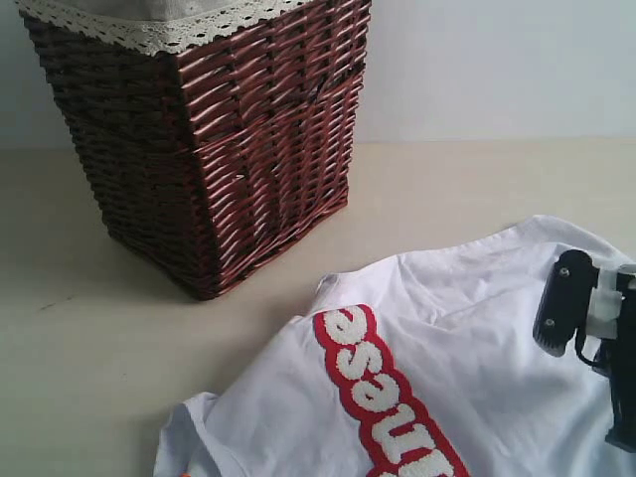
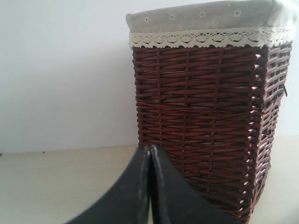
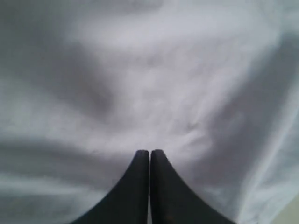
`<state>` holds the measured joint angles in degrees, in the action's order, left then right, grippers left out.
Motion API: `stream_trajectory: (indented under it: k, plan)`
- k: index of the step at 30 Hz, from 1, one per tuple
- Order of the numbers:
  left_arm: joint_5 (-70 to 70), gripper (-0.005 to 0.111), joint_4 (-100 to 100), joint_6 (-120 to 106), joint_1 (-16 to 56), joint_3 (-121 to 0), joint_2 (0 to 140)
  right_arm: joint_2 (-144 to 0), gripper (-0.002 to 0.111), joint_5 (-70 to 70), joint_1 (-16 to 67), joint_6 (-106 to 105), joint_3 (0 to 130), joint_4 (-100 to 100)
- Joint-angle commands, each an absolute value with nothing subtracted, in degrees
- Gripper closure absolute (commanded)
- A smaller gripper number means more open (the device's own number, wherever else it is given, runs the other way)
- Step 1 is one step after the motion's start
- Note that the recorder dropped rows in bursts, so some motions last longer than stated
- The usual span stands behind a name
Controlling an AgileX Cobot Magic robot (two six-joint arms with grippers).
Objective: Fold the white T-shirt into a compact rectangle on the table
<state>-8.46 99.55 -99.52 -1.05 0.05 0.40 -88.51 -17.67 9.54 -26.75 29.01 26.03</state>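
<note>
The white T-shirt (image 1: 477, 328) lies spread on the table (image 1: 99, 328) at the lower right, print side up, with fuzzy white letters outlined in red (image 1: 383, 397) running across it. My right arm (image 1: 566, 303) hangs over the shirt's right part. In the right wrist view my right gripper (image 3: 150, 151) is shut, its tips just above plain white cloth (image 3: 140, 70), with no fabric showing between them. My left gripper (image 2: 150, 148) is shut and empty, well above the table (image 2: 60, 182), pointing at the basket. It is out of the exterior view.
A dark brown wicker basket (image 1: 214, 129) with a lace-edged cloth liner (image 2: 205, 23) stands at the back left, close to the shirt's upper edge. A pale wall rises behind the table.
</note>
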Motion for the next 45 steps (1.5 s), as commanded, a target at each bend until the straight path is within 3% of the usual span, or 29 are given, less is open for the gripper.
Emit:
stream_trajectory:
  k: [1, 12, 25, 35, 42, 45]
  plan:
    - [-8.7, 0.107, 99.95, -99.4, -1.18, 0.0, 0.0, -92.64, 0.108, -15.21, 9.35, -29.53, 29.02, 26.86]
    - [-8.7, 0.107, 99.95, -99.4, -1.18, 0.0, 0.0, -101.57, 0.108, -12.18, 10.05, -39.41, 29.12, 26.86]
    - [-8.7, 0.107, 99.95, -99.4, -1.18, 0.0, 0.0, -102.09, 0.108, -3.24, 26.56, -40.67, 29.12, 26.86]
    - [-8.7, 0.107, 99.95, -99.4, -1.18, 0.0, 0.0, -101.86, 0.108, -1.98, 29.94, -40.21, 29.12, 20.88]
    - [-8.7, 0.107, 99.95, -99.4, -1.18, 0.0, 0.0, -96.07, 0.086, -6.87, 29.94, -40.21, 29.12, 10.33]
    - [-8.7, 0.107, 99.95, -99.4, -1.18, 0.0, 0.0, -92.94, 0.084, -14.1, 29.94, -38.56, 29.12, 9.31]
